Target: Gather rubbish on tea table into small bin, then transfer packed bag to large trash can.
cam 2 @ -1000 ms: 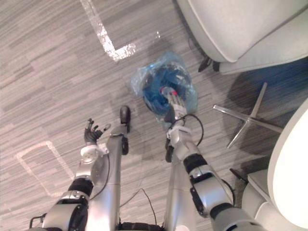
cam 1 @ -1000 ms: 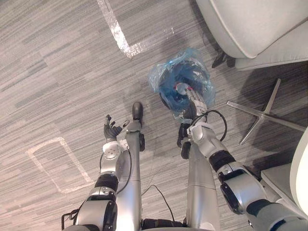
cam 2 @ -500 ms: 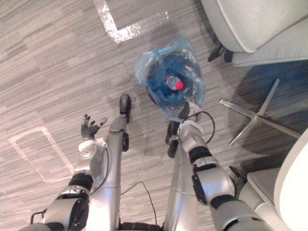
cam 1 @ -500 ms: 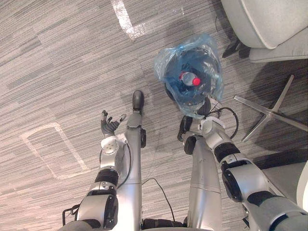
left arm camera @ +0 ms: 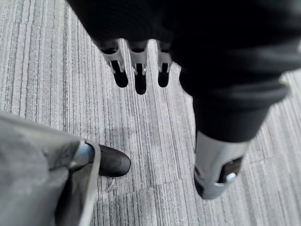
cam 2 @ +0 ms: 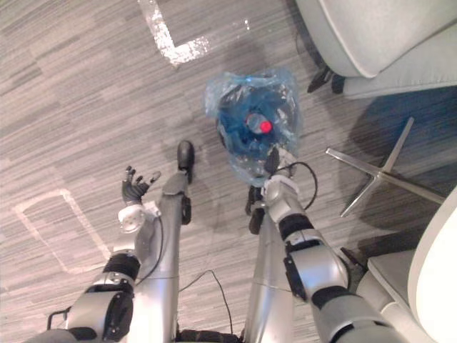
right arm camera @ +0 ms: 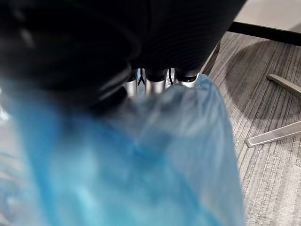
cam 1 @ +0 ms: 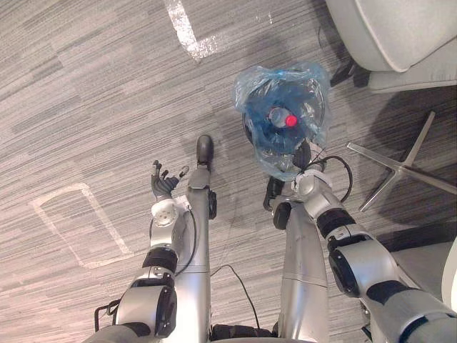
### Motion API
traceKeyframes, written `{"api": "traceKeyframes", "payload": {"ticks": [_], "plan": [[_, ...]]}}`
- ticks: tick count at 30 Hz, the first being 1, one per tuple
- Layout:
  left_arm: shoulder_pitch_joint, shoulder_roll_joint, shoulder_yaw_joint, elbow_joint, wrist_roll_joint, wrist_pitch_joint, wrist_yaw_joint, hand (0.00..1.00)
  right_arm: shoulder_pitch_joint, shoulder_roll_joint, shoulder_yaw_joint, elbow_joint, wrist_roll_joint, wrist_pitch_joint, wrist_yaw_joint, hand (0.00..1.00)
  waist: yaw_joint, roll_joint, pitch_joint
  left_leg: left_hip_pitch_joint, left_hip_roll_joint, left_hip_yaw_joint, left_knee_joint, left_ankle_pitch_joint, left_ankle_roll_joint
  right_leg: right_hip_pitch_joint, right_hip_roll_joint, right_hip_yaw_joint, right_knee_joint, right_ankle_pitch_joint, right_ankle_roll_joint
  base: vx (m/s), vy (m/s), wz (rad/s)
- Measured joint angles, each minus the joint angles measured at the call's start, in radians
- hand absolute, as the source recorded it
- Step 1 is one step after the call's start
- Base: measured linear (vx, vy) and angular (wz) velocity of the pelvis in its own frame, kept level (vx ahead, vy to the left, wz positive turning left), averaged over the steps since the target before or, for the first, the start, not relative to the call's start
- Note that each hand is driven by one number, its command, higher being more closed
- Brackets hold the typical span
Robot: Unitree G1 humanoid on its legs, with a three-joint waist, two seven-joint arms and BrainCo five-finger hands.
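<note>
at the far left a tape outline (cam 1: 71, 221) is stuck to the grey floor (cam 1: 86, 107). the left hand (cam 1: 165, 188) hangs just right of it, palm up and holding nothing. in its wrist view the fingers (left arm camera: 137, 75) are straight and spread, with the thumb well apart from them, over bare floor.

a tape corner (cam 1: 187, 34) lies further up. right of centre stands the small bin (cam 1: 249, 134), lined with a blue bag (cam 1: 282, 153) whose film is draped over the rim and puffed out around it. a bottle (cam 1: 278, 116) with a red cap lies inside.

the right hand (cam 1: 303, 154) is at the near edge of the bag, touching the film. in its wrist view the blue plastic covers the fingers past their roots, so i cannot tell whether they are pinched on the bag or just resting against it. further right are a chair base (cam 1: 400, 168) and, at the top corner, a pale seat (cam 1: 400, 36).

judging by this, the gathering part looks done or nearly done: rubbish is in the bin, and the bin is on the floor in front of the robot. the bag is not yet out of the bin and its mouth is not closed. what is left is to get a firm hold on the rim, draw the bag together and lift it free, then carry it to the large can and drop it in. the thin film will likely slip or tear if it is pulled from one side only.
</note>
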Motion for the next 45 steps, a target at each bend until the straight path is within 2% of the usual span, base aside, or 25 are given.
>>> {"api": "traceKeyframes", "payload": {"ticks": [9, 17, 18, 24, 33, 45], "plan": [[0.045, -0.048, -0.007, -0.028, 0.002, 0.017, -0.008, 0.0, 0.114, 0.026, 0.058, -0.178, 0.073, -0.016, -0.001, 1.0, -0.001, 0.003, -0.001, 0.133, 0.023, 0.035, -0.068, 0.007, 0.011, 0.136, 0.016, 0.015, -0.109, 0.038, 0.012, -0.01, -0.003, -0.11], [0.089, -0.048, -0.006, -0.032, 0.005, 0.034, -0.028, 0.0, 0.198, 0.051, 0.06, -0.275, 0.106, -0.045, 0.022, 1.0, -0.001, 0.002, -0.007, 0.236, 0.031, 0.041, -0.094, -0.007, 0.01, 0.253, 0.024, 0.012, -0.165, 0.045, 0.013, 0.02, -0.007, -0.05], [0.092, -0.048, -0.006, -0.032, 0.005, 0.035, -0.029, 0.0, 0.206, 0.059, 0.06, -0.277, 0.105, -0.049, 0.024, 0.0, -0.002, 0.003, -0.007, 0.249, 0.031, 0.042, -0.096, -0.008, 0.01, 0.265, 0.024, 0.012, -0.169, 0.044, 0.013, 0.0, 0.0, 0.0], [0.097, -0.048, -0.002, -0.028, 0.024, 0.042, -0.03, 0.0, 0.237, 0.071, 0.058, -0.278, 0.093, -0.05, 0.024, 0.0, -0.001, 0.003, -0.01, 0.282, 0.031, 0.05, -0.126, -0.003, 0.01, 0.291, 0.025, 0.015, -0.187, 0.047, 0.013, 0.0, 0.0, 0.0], [0.098, -0.048, 0.015, -0.016, 0.037, 0.042, -0.026, 0.0, 0.228, 0.069, 0.053, -0.275, -0.032, -0.048, -0.004, 0.0, -0.001, 0.003, -0.01, 0.285, 0.036, 0.054, -0.144, 0.001, 0.007, 0.295, 0.028, 0.014, -0.214, 0.054, 0.013, 0.02, -0.009, -0.01], [0.095, -0.041, 0.013, 0.02, 0.043, 0.022, -0.025, 0.0, 0.178, 0.036, 0.176, -0.149, -0.1, -0.058, 0.037, 0.0, -0.003, 0.002, -0.01, 0.29, 0.039, 0.066, -0.154, 0.0, 0.009, 0.299, 0.03, 0.02, -0.237, 0.064, 0.016, 0.01, -0.001, -0.02]]}}
